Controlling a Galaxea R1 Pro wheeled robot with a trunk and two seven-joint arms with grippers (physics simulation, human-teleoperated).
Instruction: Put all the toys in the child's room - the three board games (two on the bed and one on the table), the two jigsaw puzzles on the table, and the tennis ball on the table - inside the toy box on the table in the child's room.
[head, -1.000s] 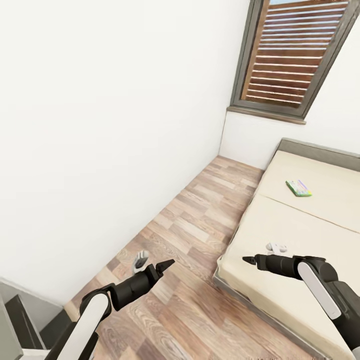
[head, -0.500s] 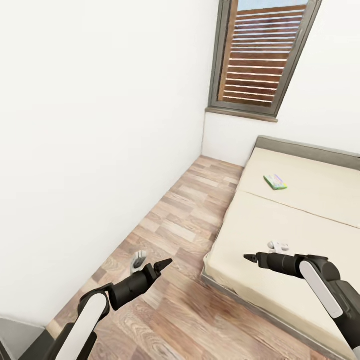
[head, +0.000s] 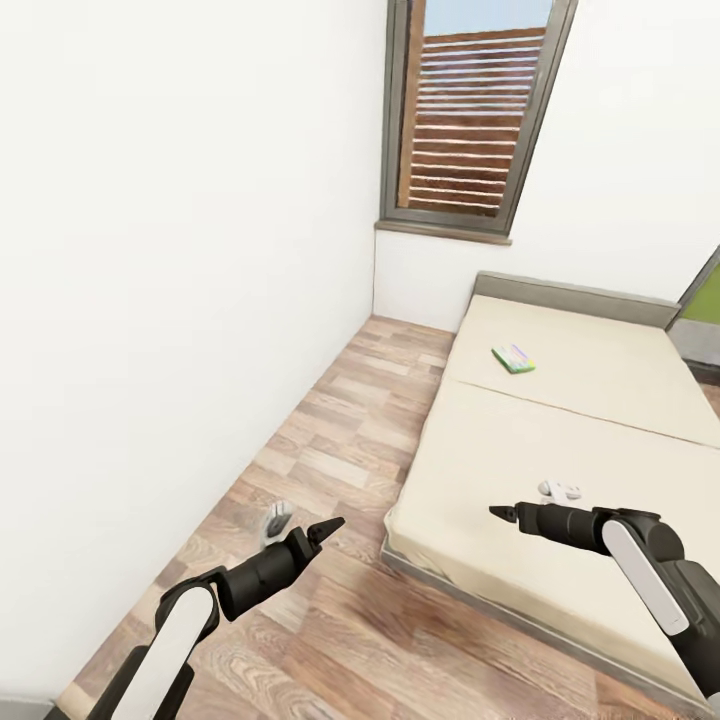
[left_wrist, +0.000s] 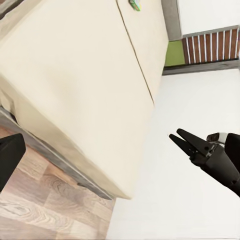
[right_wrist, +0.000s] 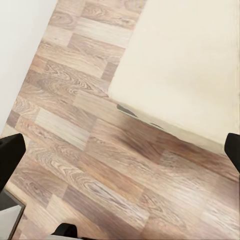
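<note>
One board game (head: 514, 358), a flat green-edged box with a pale face, lies on the far half of the cream bed (head: 560, 430); it also shows as a small box (left_wrist: 134, 5) in the left wrist view. My left gripper (head: 333, 524) hangs open over the wood floor beside the bed, holding nothing. My right gripper (head: 495, 513) hovers open and empty over the near part of the mattress, well short of the game. The left wrist view catches that right gripper (left_wrist: 182, 140) against the white wall. The table, toy box, jigsaw puzzles and tennis ball are out of view.
A white wall (head: 170, 300) runs along the left, with a strip of wood-plank floor (head: 330, 440) between it and the bed. A shuttered window (head: 465, 110) sits above the bed's head end. The bed's grey base edge (right_wrist: 150, 117) borders the floor.
The whole picture has shifted left as the camera turned, bringing more of the bed and window into view. Both arms keep the same pose, and the board game lies where it was.
</note>
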